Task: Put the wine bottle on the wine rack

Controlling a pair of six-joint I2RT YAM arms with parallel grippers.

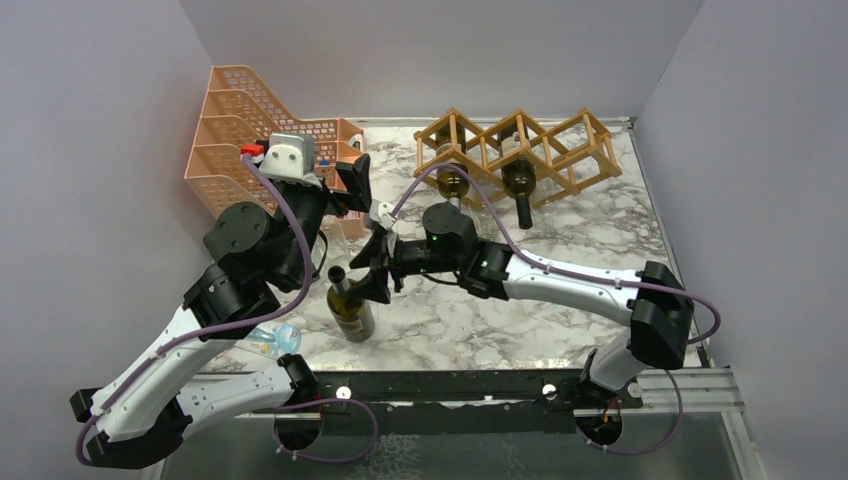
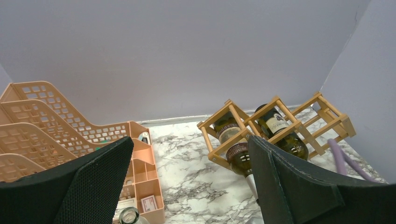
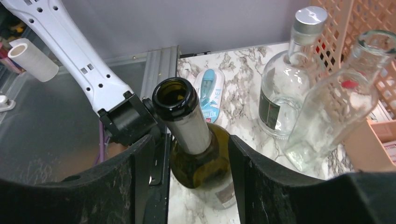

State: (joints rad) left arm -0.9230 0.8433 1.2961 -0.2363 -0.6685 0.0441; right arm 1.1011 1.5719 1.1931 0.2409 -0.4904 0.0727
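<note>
A dark green wine bottle (image 1: 350,305) with an open mouth stands upright near the table's front left. In the right wrist view it (image 3: 196,154) sits between my fingers. My right gripper (image 1: 372,268) is open, its fingers (image 3: 135,172) on either side of the bottle's shoulder with gaps on both sides. The light wooden wine rack (image 1: 515,150) stands at the back right, with two bottles lying in its left and middle cells. It also shows in the left wrist view (image 2: 275,126). My left gripper (image 1: 350,190) is open and empty, raised near the orange tray.
An orange mesh tiered tray (image 1: 240,130) stands at the back left. Two clear glass bottles (image 3: 285,93) (image 3: 336,107) stand close behind the wine bottle, one capped and one open. A small blue-and-white object (image 1: 275,340) lies at the front left edge. Grey walls enclose the table.
</note>
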